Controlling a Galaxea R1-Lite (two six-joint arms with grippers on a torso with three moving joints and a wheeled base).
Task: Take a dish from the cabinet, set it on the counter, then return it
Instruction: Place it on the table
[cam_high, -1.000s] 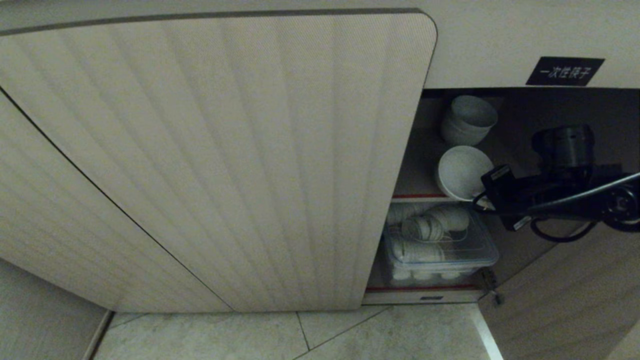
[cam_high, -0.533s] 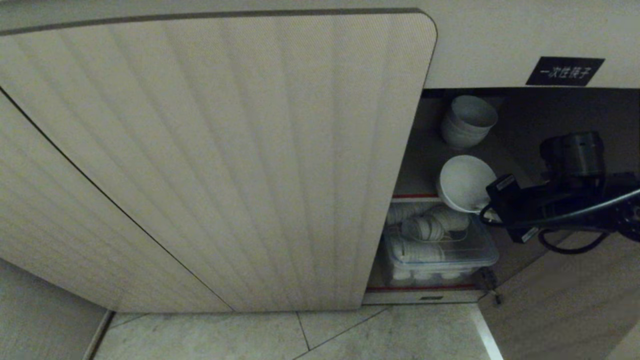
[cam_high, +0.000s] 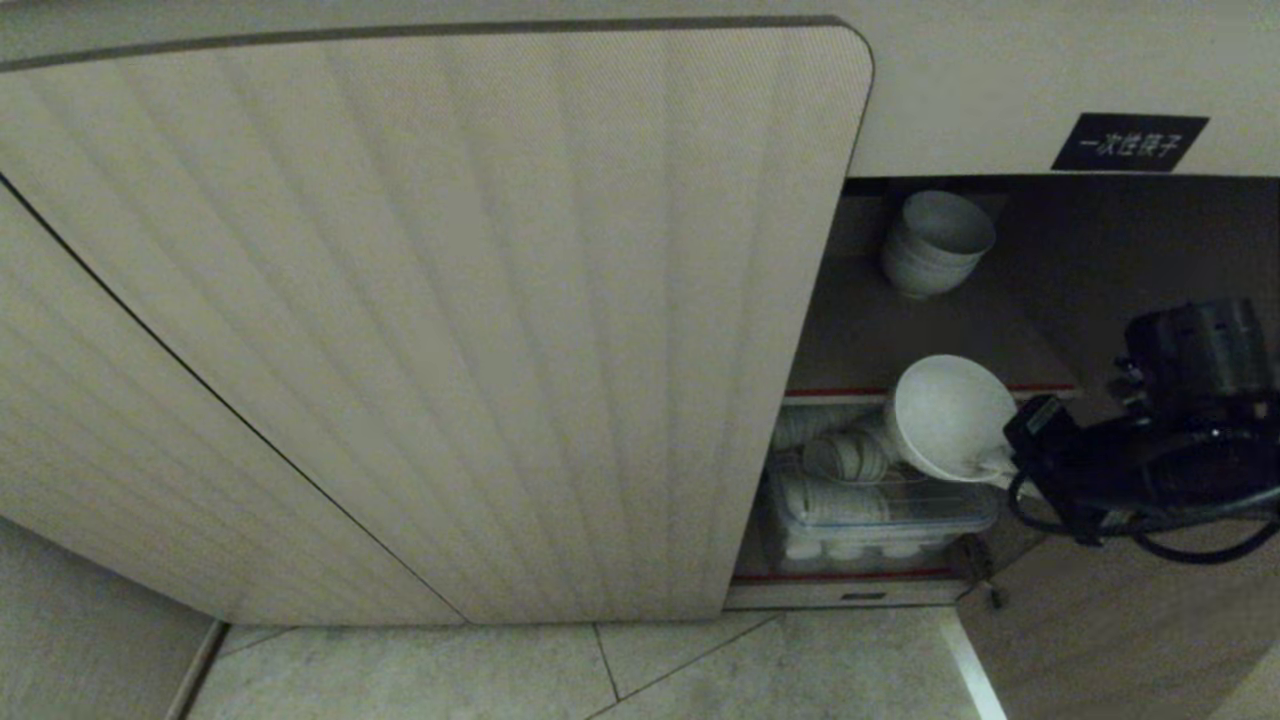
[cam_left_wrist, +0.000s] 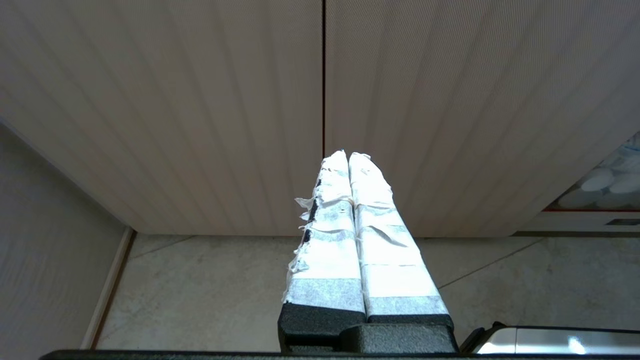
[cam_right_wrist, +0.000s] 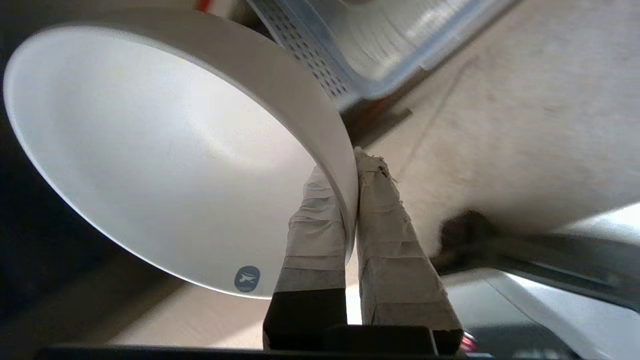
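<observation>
The dish is a plain white bowl, held tilted in front of the cabinet's red-edged shelf. My right gripper is shut on its rim from the right. In the right wrist view one taped finger lies inside the dish and the other presses its outer wall, with my right gripper clamped on the rim. My left gripper is shut on nothing, parked low before the closed fluted doors. The counter is out of view.
Stacked white bowls remain deep on the upper shelf. A clear plastic bin of bowls fills the lower shelf. The fluted left door is closed; a black label sits above the opening. Tiled floor lies below.
My right gripper has drawn the dish off the upper shelf, outward. The dish now hangs past the shelf's red edge. The left arm has not moved.
</observation>
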